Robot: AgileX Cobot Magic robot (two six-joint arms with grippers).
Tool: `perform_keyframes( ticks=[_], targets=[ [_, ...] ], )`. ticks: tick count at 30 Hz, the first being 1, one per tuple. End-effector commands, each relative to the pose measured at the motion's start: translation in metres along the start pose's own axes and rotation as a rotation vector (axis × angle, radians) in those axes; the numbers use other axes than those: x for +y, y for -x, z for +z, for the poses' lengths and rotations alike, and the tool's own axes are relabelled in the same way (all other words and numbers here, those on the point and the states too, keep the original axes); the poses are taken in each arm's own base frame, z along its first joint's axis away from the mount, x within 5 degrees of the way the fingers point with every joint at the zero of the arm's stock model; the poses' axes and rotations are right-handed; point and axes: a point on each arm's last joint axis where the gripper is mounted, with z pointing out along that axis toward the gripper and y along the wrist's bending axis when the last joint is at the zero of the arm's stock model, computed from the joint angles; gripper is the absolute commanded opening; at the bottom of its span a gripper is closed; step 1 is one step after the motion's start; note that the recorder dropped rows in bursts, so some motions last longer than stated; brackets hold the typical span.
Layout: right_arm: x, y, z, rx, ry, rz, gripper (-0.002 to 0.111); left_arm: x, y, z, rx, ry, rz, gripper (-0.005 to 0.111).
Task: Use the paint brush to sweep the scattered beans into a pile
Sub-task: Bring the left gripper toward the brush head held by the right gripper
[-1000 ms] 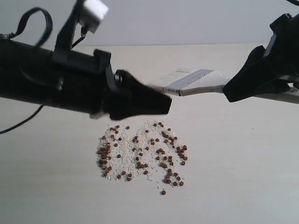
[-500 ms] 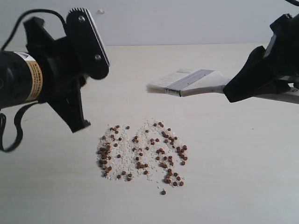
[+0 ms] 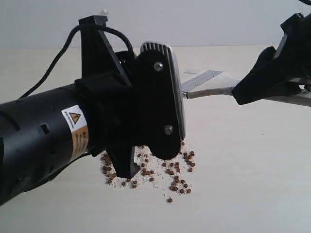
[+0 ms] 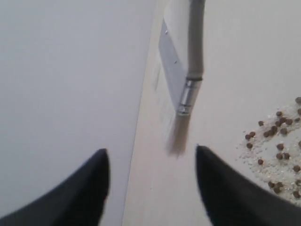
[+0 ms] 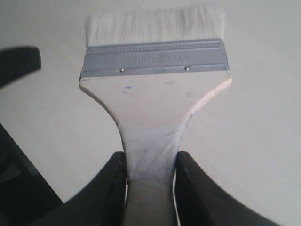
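Beans (image 3: 176, 180) lie by the dozen, one paint brush (image 5: 155, 94) clamped in right jaws, left jaws spread empty.

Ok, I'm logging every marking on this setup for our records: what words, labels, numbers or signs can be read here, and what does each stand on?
Warning triangle sign, no words: white sticker on the left arm.
Print on the orange sticker below it: too small to read.
Stamped lettering on the metal ferrule of the paint brush: too blurred to read.
No other text shows.
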Motion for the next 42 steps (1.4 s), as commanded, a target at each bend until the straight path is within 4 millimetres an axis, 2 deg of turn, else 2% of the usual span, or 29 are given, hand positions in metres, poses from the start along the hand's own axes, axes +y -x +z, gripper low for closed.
perform_keyframes(
  ticks=[1, 7, 11, 15, 19, 28, 30, 35, 37, 42],
  targets=[
    [0.0, 0.0, 0.001, -0.008, -0.002, -0.01, 0.0, -0.006, 0.005, -0.002, -0.051, -0.041, -0.029, 0.084],
    [0.0, 0.0, 0.001, -0.009, -0.002, -0.008, 0.0, -0.02, 0.013, 0.008, -0.11, -0.079, 0.061, 0.072],
    [0.0, 0.0, 0.001, -0.013, -0.004, -0.008, 0.0, -0.033, 0.016, 0.024, -0.112, -0.079, 0.169, 0.074],
    [0.0, 0.0, 0.001, -0.014, -0.003, -0.006, 0.0, -0.039, 0.016, 0.041, -0.043, -0.056, 0.14, 0.074],
    [0.0, 0.0, 0.001, -0.014, -0.003, -0.006, 0.0, -0.037, 0.018, 0.054, -0.009, -0.037, 0.096, 0.074],
    [0.0, 0.001, 0.001, -0.017, -0.005, -0.006, 0.0, -0.021, 0.032, 0.057, -0.028, 0.02, 0.059, 0.073],
    [0.0, 0.001, 0.001, -0.017, -0.005, -0.006, 0.0, -0.019, 0.035, 0.057, -0.034, 0.026, 0.053, 0.069],
    [0.0, 0.001, 0.001, -0.017, -0.005, -0.006, 0.0, -0.014, 0.039, 0.06, -0.045, 0.029, 0.009, 0.044],
    [0.0, 0.001, 0.001, -0.017, -0.005, -0.006, 0.0, -0.013, 0.037, 0.062, -0.047, 0.017, 0.004, 0.039],
    [0.0, 0.001, 0.001, -0.017, -0.005, -0.006, 0.0, -0.009, 0.03, 0.067, -0.03, 0.017, -0.042, 0.037]
  ],
)
